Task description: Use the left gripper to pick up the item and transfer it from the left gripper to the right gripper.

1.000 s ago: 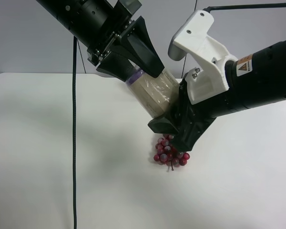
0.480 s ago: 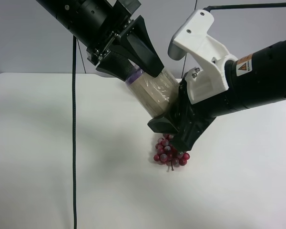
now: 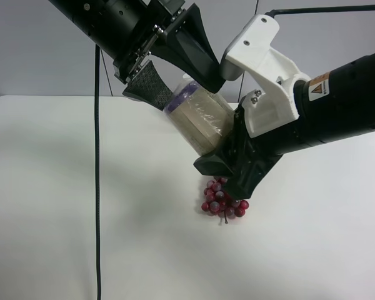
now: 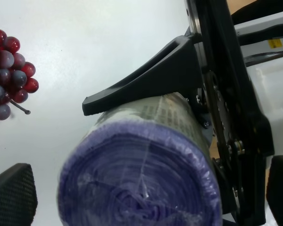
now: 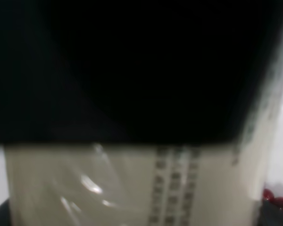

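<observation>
The item (image 3: 203, 122) is a cream cylinder with printed text and a purple end, wrapped in clear film. It hangs tilted above the white table (image 3: 50, 187). My right gripper (image 3: 228, 167) is shut on its lower part; one black finger (image 4: 146, 84) lies along its side. The right wrist view shows its cream body (image 5: 132, 188) under a dark finger. My left gripper (image 3: 175, 72) is open around the purple end (image 4: 141, 183), with its pads (image 4: 12, 197) standing apart from the item on both sides.
A bunch of red grapes (image 3: 224, 200) lies on the table right below the right gripper, also seen in the left wrist view (image 4: 9, 70). A black cable (image 3: 97, 187) hangs down at the exterior high view's left.
My left gripper's jaws have opened away from the item's purple end. The item stays in place, held by the right gripper. Neither arm has shifted noticeably.
</observation>
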Action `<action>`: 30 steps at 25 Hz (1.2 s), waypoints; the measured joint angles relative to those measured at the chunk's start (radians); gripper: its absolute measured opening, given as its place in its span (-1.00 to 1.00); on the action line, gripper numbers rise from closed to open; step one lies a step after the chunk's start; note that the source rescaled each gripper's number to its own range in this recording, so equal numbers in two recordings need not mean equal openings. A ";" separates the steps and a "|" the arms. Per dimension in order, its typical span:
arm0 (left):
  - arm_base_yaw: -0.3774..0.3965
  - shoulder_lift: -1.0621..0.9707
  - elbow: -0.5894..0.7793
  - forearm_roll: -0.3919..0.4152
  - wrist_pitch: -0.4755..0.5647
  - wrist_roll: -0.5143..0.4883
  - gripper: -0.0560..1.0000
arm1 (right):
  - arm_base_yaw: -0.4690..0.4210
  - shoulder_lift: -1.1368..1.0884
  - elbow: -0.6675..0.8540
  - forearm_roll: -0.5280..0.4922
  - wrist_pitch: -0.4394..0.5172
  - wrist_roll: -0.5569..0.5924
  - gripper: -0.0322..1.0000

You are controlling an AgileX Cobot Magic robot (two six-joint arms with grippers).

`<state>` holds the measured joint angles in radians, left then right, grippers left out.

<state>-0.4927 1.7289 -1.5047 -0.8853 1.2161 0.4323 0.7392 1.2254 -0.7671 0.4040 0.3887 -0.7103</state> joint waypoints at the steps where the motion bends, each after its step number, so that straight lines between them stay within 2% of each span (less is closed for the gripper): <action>1: 0.008 0.000 0.000 0.002 0.001 0.001 0.99 | 0.000 0.000 0.000 0.000 0.000 0.000 -0.93; 5: 0.063 -0.005 0.000 0.045 0.001 0.001 0.99 | 0.000 0.001 0.000 0.000 0.000 0.000 -0.93; 14: 0.297 -0.097 0.000 0.073 0.000 0.001 0.99 | 0.000 0.001 0.000 0.000 0.002 0.001 -0.94; 17: 0.350 -0.165 0.000 0.128 -0.004 -0.001 0.99 | 0.000 0.001 0.000 0.000 0.002 0.001 -0.94; 23: 0.365 -0.333 0.000 0.319 -0.002 -0.038 0.99 | 0.000 0.001 0.000 0.000 0.002 0.001 -0.94; 30: 0.365 -0.566 0.108 0.460 -0.001 -0.060 0.99 | 0.000 0.001 0.000 0.000 0.002 0.001 -0.94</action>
<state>-0.1281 1.1633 -1.3965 -0.4258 1.2154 0.3723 0.7392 1.2264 -0.7671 0.4040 0.3908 -0.7092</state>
